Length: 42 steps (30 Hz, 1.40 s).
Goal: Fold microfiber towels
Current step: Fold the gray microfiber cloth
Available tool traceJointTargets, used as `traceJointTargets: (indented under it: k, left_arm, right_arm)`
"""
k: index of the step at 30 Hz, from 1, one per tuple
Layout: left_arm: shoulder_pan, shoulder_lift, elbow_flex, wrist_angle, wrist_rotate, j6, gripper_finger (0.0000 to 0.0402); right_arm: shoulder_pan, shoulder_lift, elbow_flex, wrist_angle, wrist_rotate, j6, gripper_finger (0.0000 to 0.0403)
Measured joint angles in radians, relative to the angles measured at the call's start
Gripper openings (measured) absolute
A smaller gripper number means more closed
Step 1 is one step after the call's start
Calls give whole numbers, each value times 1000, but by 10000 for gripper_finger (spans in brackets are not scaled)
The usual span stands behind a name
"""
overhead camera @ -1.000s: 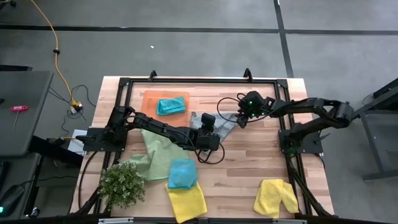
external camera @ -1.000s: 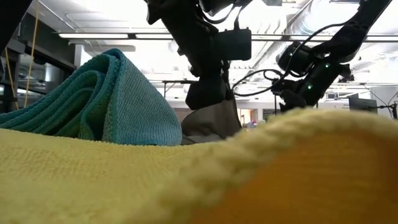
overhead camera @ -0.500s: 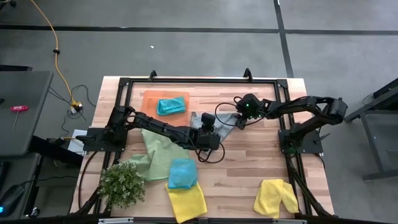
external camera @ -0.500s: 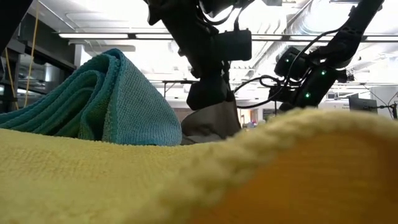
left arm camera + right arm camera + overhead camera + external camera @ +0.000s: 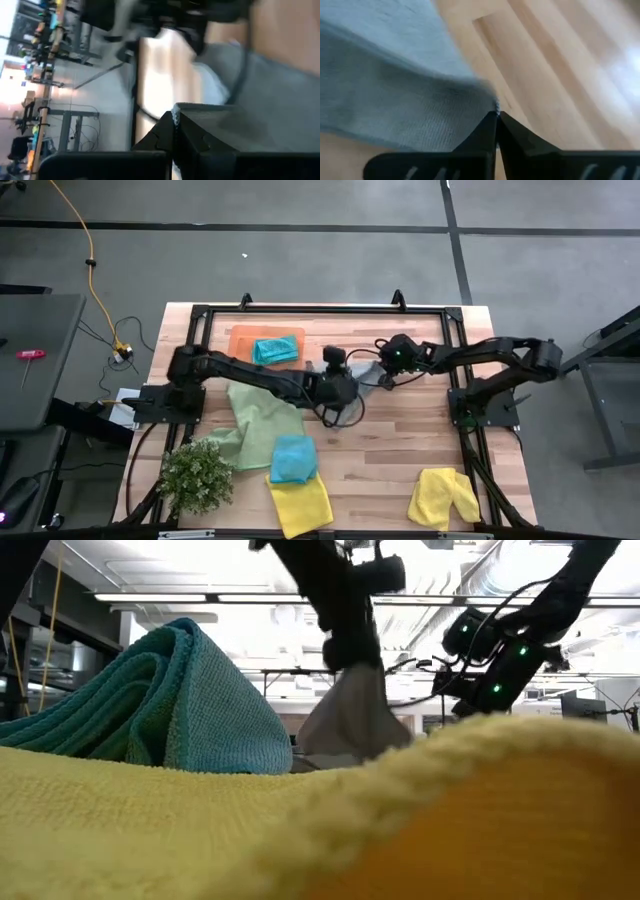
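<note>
My left gripper (image 5: 340,383) is shut on the grey towel (image 5: 366,370) near the table's middle. In the low view the towel (image 5: 350,715) hangs from that gripper (image 5: 348,658) as a narrow cone. My right gripper (image 5: 384,375) stands at the towel's right end and is shut on it; the right wrist view shows its fingertips (image 5: 496,117) closed on the cloth (image 5: 395,95). The low view hides the towel's lower end behind a yellow towel (image 5: 300,830). My left gripper pinches the grey towel at its top (image 5: 352,678) between its two fingertips, coming from above. The cloth hangs below and widens downward. In the left wrist view a pale edge (image 5: 174,116) shows at the fingertips. My right gripper pinches a corner of the grey towel (image 5: 489,102) at its very fingertips. It comes from the table's right side, slanting down. The cloth runs away from the fingers over the wood.
An orange tray (image 5: 240,340) at the far left holds a teal towel (image 5: 275,349). A light green towel (image 5: 255,420) lies left of centre. Another teal towel (image 5: 293,458) lies on a yellow one (image 5: 302,502) beside a plant (image 5: 197,475). A second yellow towel (image 5: 443,496) lies near right.
My left gripper has risen and gone toward the far edge, drawing the grey towel up into a taller, narrower hanging shape. My right gripper has stayed in place and has shut on the towel's right corner.
</note>
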Motion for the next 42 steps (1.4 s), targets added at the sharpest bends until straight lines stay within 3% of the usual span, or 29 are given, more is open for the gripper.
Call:
traceJointTargets:
  k: [4, 9, 13, 17, 21, 23, 30, 36, 42]
  left_arm:
    - [36, -112, 6, 15, 33, -51, 0]
    - [90, -253, 6, 57, 150, -192, 0]
    - [113, -307, 7, 82, 268, -296, 0]
    - [113, -302, 6, 95, 350, -358, 0]
    - [99, -281, -59, 245, 442, -389, 0]
    - [94, -274, -129, 394, 465, -404, 0]
    - [49, -264, -316, 800, 487, -576, 0]
    - [-59, -260, -342, 930, 493, -649, 0]
    - [-120, -260, -412, 1036, 398, -706, 0]
  right_arm:
    - [31, -122, 0, -53, 42, 1, 1]
    - [97, -350, 1, -163, 117, 30, 1]
    - [147, -523, 23, -292, 162, 63, 0]
    - [196, -608, 122, -516, 257, 129, 0]
    - [251, -616, 249, -711, 320, 181, 0]
    - [278, -612, 313, -799, 345, 207, 0]
    - [380, -607, 559, -1069, 378, 305, 0]
    - [440, -566, 766, -1270, 316, 395, 0]
    - [446, -457, 860, -1382, 243, 457, 0]
